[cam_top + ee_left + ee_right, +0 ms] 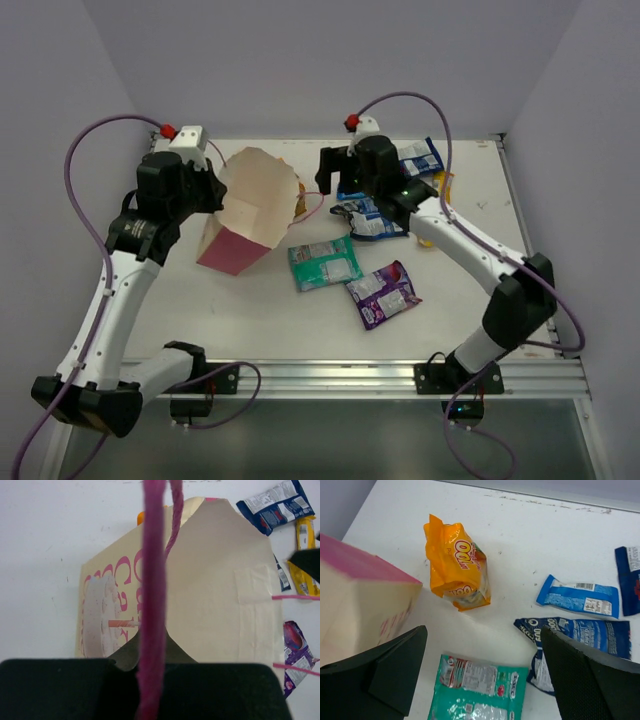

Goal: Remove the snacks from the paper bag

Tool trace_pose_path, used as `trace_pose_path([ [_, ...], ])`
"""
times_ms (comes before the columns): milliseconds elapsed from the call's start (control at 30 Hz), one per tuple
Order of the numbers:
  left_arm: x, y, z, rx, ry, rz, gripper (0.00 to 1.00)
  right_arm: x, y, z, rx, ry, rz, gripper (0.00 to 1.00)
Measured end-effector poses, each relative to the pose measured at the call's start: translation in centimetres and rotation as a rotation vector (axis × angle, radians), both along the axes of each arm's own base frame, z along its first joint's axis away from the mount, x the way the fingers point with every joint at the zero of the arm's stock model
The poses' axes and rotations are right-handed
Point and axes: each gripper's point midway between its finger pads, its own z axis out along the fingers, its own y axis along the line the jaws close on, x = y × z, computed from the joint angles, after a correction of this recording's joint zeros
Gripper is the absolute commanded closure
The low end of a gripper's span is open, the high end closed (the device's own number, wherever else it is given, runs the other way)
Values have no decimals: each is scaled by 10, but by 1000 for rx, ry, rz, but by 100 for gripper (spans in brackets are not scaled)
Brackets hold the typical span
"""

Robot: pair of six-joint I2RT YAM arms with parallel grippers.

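The paper bag (245,215) is held tilted off the table, its pale panel up and pink side low. My left gripper (203,190) is shut on its pink cord handle (152,605), which runs between the jaws (150,662). My right gripper (335,180) is open and empty, hovering beside the bag over the teal-green packet (480,687). The orange packet (457,562) lies on the table just past the bag. Blue-and-white packets (580,597) (590,635) lie to the right. The purple packet (383,293) and the teal-green packet (325,263) lie mid-table. The yellow packet (305,555) lies by a blue one (277,505).
Raised table rims run along the back (300,140) and right edges (515,190). The metal rail (330,375) with both arm bases is at the near edge. Purple cables (90,150) loop above each arm. White table surface (250,310) shows in front of the bag.
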Motion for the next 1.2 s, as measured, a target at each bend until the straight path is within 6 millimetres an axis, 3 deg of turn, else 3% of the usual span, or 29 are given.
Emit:
trace_pose_path([
  [167, 12, 13, -20, -102, 64, 20, 100, -45, -43, 42, 21, -83, -31, 1],
  [400, 15, -3, -32, -249, 117, -60, 100, -95, -86, 47, 19, -102, -59, 1],
  [600, 15, -6, -26, -315, 115, -78, 100, -113, -103, 40, 0, -89, -78, 1],
  [767, 14, 7, -49, -311, 166, -17, 100, -127, -114, 46, 2, -92, -80, 1],
  [867, 11, 17, -66, -282, 210, 42, 93, -134, -121, 56, 17, -116, -87, 1],
  [1000, 12, 30, -71, -241, 209, 97, 87, -143, -132, 64, 19, -134, -109, 1],
  [1200, 3, 59, -85, -163, 244, 211, 73, -151, -144, 62, -12, -128, -130, 1],
])
